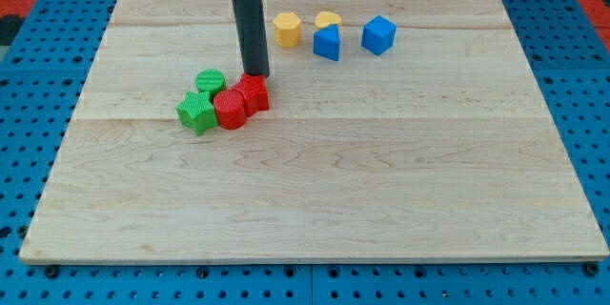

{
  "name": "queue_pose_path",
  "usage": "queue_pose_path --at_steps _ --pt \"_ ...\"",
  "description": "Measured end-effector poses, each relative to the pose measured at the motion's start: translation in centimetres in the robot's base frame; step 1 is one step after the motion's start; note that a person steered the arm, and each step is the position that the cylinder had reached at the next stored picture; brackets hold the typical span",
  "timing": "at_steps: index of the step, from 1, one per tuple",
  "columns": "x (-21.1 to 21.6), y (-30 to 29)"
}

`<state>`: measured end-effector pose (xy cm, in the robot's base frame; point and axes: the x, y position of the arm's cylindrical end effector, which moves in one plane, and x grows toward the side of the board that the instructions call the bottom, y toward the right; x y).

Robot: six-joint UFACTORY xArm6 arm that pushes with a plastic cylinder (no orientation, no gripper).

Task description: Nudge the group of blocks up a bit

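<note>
A tight group of blocks lies left of the board's middle: a green cylinder (211,82), a green star-shaped block (196,112), a red cylinder (230,110) and a red angular block (254,92), all touching. My tip (255,74) stands at the upper edge of the red angular block, touching or almost touching it, to the right of the green cylinder. The dark rod rises from there to the view's top.
Near the view's top stand a yellow hexagonal block (287,29), a yellow rounded block (328,20) partly behind a blue block (327,43), and a blue cube (378,34). All lie on a wooden board (381,181) over a blue pegboard.
</note>
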<state>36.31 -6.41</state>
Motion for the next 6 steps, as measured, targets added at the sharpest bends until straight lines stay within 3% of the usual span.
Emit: queue_pose_path --at_steps 1,2,4,5,6 --pt "-6.3 0.3" --pt "-7.4 -6.9" --pt "7.5 -16.2" --pt "11.2 -10.8" --pt "8.0 -6.3"
